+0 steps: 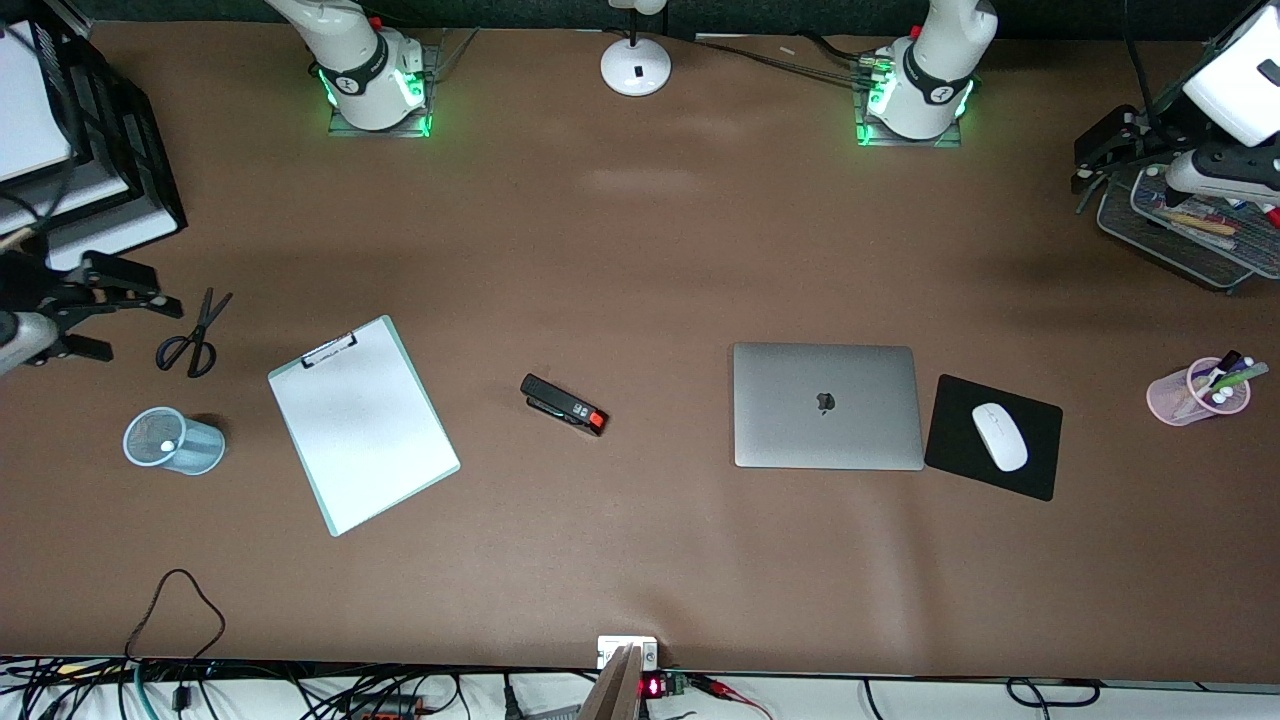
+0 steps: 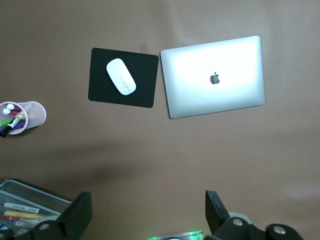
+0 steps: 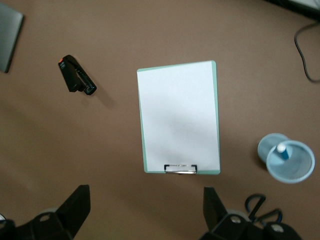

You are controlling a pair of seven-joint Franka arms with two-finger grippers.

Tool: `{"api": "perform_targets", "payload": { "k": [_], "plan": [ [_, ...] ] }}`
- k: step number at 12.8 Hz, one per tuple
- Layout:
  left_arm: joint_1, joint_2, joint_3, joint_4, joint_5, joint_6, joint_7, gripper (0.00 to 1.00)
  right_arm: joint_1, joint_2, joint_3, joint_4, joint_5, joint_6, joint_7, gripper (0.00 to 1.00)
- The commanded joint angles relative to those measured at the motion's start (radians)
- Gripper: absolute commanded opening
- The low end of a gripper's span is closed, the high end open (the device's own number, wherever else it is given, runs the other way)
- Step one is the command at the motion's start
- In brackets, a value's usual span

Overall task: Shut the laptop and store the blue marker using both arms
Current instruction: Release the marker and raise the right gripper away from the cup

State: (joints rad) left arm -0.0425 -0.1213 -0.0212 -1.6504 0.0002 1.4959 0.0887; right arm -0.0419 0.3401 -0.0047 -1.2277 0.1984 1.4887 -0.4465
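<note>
Nearest the front camera a thin black cable loops onto the tabletop, and a bit farther off lies a white clipboard. Beside the clipboard, toward the right arm's end, a blue mesh cup stands, and the blue marker is in it, standing up with its whitish end on top. The right tool hangs over the tabletop close to the scissors and its two fingers are wide apart, holding nothing. It is the tool closer to the cup, so I think any fix to the marker would be its job, coming straight down from above. The laptop lies flat and shut, long side along the tabletop, just beside the mouse pad. The left tool waits over a mesh tray at the left arm's end, fingers apart and empty too. Both jobs look done to me. From the front you see only a white dot in the cup; the right wrist view shows the blue body
</note>
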Motion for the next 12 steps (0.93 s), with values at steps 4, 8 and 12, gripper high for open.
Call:
{"api": "perform_targets", "payload": {
  "k": [4,8,12],
  "plan": [
    [-0.005,0.020,0.003,0.004,-0.017,0.029,0.023,1.00,0.071,-0.107,-0.021,-0.099,-0.094,-0.046,0.469,1.00],
    [-0.007,0.028,0.000,0.017,-0.008,0.040,0.025,1.00,0.071,-0.151,-0.136,-0.099,-0.183,-0.076,0.463,1.00],
    [-0.007,0.037,-0.009,0.017,-0.014,0.047,0.025,1.00,0.070,-0.176,-0.138,-0.098,-0.220,-0.078,0.468,1.00]
  ]
}}
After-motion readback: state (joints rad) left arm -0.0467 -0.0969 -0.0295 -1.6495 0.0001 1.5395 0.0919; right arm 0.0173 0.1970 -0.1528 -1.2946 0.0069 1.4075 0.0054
